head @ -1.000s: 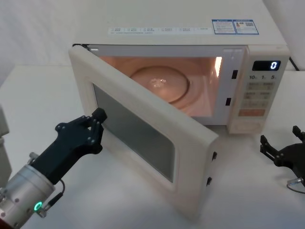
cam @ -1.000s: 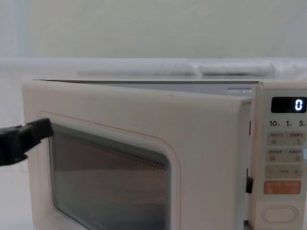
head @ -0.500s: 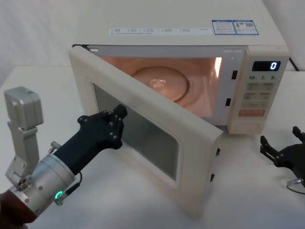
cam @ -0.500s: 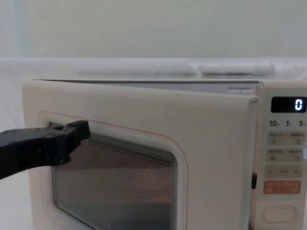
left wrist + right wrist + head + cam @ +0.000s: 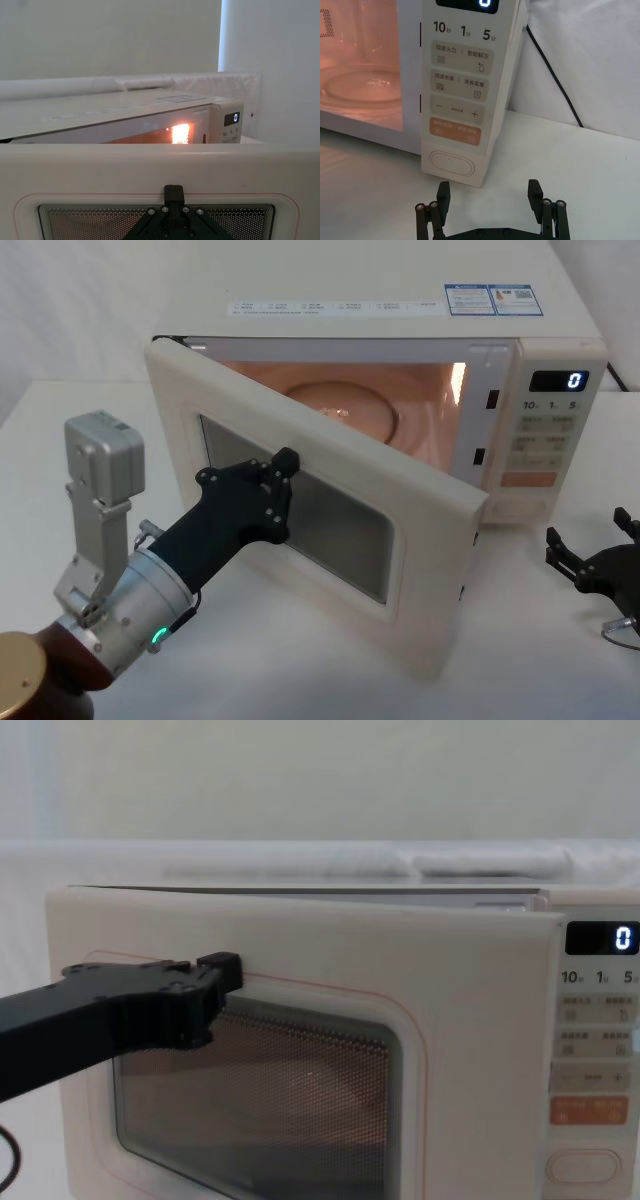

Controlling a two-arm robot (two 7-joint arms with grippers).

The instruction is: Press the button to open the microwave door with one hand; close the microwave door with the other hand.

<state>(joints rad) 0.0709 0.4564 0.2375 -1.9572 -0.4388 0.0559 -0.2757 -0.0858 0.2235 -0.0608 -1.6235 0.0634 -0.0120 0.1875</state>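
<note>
Cream microwave door (image 5: 320, 530) half open, free edge angled toward robot's right, left tool (image 5: 285, 462) closed against window, right tool (image 5: 490, 200) parted.

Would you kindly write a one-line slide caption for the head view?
Left gripper presses on the half-open microwave door; right gripper hovers open above the table beside the lit microwave.
</note>
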